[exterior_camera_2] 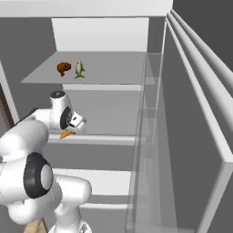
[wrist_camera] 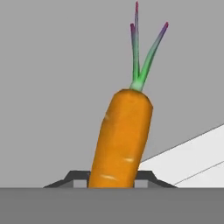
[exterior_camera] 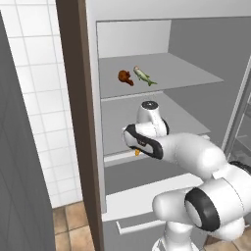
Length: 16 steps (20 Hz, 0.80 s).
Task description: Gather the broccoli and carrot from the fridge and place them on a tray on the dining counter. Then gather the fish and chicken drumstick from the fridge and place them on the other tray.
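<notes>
Inside the open fridge, my gripper (wrist_camera: 112,181) is clamped narrow around the carrot (wrist_camera: 122,135) toward its tip, just above the middle shelf (exterior_camera_2: 113,113). I should lift straight, clear the shelf lip, and withdraw slowly. The fish (exterior_camera: 143,75) and chicken drumstick (exterior_camera: 125,77) wait on the shelf above.

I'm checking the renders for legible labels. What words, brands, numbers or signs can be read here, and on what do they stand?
None: no readable text in any view.
The carrot, held in the shut gripper, is plain.
The chicken drumstick and fish on the upper fridge shelf carry no label.
The wall tiles and the arm show no markings.
</notes>
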### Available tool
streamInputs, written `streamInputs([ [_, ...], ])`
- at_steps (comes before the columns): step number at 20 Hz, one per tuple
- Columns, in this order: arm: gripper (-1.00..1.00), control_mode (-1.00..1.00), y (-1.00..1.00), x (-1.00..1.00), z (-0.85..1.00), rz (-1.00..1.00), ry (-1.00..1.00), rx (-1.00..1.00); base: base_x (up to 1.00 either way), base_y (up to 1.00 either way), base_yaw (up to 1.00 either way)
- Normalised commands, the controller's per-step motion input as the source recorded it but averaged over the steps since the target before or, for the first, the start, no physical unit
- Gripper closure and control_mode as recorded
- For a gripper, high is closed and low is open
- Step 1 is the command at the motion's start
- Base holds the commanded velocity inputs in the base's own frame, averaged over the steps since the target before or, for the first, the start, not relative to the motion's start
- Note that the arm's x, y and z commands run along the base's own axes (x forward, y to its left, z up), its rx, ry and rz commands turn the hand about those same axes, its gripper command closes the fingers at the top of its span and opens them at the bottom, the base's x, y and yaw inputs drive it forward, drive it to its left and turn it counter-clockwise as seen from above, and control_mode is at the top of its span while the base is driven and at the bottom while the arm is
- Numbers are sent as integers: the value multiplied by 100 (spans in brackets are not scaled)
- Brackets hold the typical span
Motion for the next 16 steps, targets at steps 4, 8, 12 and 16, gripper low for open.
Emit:
streamInputs([
  [4, 100, -100, -15, -91, 9, 0, -4, 3, 0, 0, 0],
  [8, 100, -100, 0, -82, 44, -1, -5, 0, 0, 0, 0],
  [12, 100, -100, 0, -75, 61, -2, -5, 0, 0, 0, 0],
  [16, 100, -100, 0, -71, 79, -2, -1, 0, 0, 0, 0],
])
